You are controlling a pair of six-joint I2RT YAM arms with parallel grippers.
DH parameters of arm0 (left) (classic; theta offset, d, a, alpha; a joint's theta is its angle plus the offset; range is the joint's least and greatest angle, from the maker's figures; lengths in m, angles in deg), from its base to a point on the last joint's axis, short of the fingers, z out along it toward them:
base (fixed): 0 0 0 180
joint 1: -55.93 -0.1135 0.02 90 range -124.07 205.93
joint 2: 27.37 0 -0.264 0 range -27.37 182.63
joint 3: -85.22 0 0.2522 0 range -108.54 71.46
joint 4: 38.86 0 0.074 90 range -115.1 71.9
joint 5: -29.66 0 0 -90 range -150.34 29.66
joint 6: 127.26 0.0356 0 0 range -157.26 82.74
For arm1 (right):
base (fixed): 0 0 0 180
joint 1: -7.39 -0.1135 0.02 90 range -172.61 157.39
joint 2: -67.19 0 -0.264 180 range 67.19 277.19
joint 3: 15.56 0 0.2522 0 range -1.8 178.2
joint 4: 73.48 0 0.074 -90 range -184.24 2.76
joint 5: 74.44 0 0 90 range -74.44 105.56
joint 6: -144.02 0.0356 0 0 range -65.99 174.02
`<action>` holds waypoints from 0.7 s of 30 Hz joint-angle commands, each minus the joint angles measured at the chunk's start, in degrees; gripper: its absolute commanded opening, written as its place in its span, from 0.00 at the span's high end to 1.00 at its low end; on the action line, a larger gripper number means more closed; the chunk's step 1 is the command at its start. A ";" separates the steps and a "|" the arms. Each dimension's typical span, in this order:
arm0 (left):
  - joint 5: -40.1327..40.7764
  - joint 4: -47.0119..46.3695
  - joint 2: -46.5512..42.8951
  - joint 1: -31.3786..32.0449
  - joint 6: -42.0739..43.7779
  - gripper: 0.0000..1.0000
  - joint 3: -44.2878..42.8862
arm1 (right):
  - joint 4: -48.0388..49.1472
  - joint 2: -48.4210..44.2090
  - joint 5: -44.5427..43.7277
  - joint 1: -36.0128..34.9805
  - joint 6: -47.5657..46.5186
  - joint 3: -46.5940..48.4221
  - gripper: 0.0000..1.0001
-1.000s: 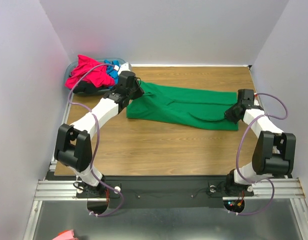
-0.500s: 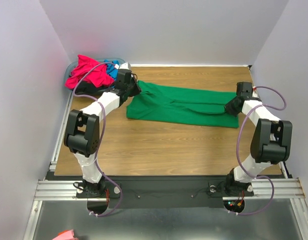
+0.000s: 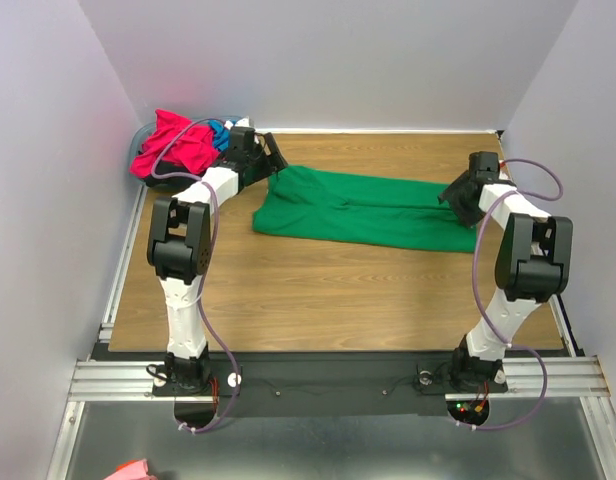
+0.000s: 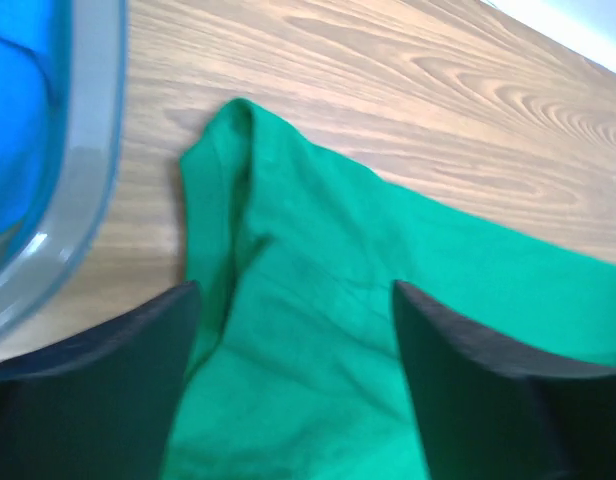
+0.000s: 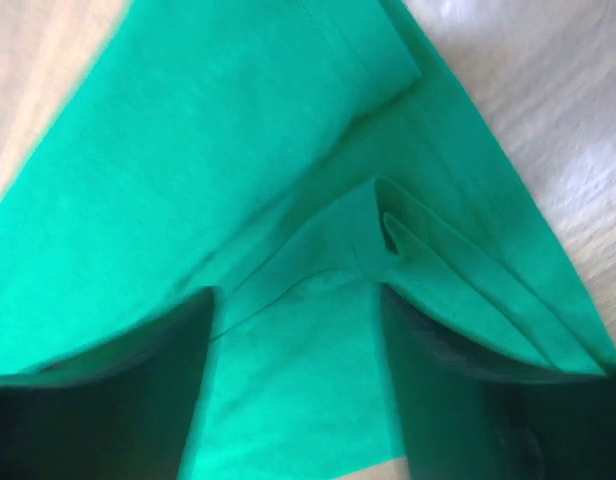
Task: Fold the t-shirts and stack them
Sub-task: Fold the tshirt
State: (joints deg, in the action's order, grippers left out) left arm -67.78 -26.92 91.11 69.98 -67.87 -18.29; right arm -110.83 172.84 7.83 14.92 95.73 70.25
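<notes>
Green t-shirt [image 3: 363, 208]: lies on the wooden table [image 3: 318, 300], in the far half, stretched out as a long band running left to right. Its far edge looks fairly straight, and shallow creases run lengthwise through the middle.

Left gripper [image 4: 293, 300]: at the shirt's left end, raised well above the table. Jaws are apart. In the left wrist view both dark fingers [image 4: 118, 350] sit wide of each other with green cloth showing between them, and nothing is pinched. A rounded, doubled-over corner of the shirt points away from the gripper. It lies near the rim of the translucent blue basin [image 4: 88, 180], with bare wood between them.

Right gripper [image 5: 293, 300]: at the shirt's right end. Jaws are apart here too, with cloth filling the gap between the fingers (whether the tips rest on the cloth or hang just above it, cannot tell). In the right wrist view a small raised pleat stands just past the fingertips, and layered hems run off toward the lower right corner.

Other t-shirts: a magenta-pink shirt [image 3: 173, 140] is heaped in the basin at the far left corner, with a bright blue shirt [image 3: 220, 135] beside it, partly hidden by the left arm. Both are crumpled, not folded.
</notes>
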 commanded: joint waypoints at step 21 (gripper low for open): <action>-3.99 -3.37 -8.62 4.77 -0.68 0.05 18.22 | 5.93 1.13 17.13 0.12 -8.75 -0.17 0.00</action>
State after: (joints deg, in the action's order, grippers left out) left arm -71.34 -29.41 79.67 75.44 -68.79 -0.39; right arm -107.93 170.08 23.74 14.92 89.11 66.30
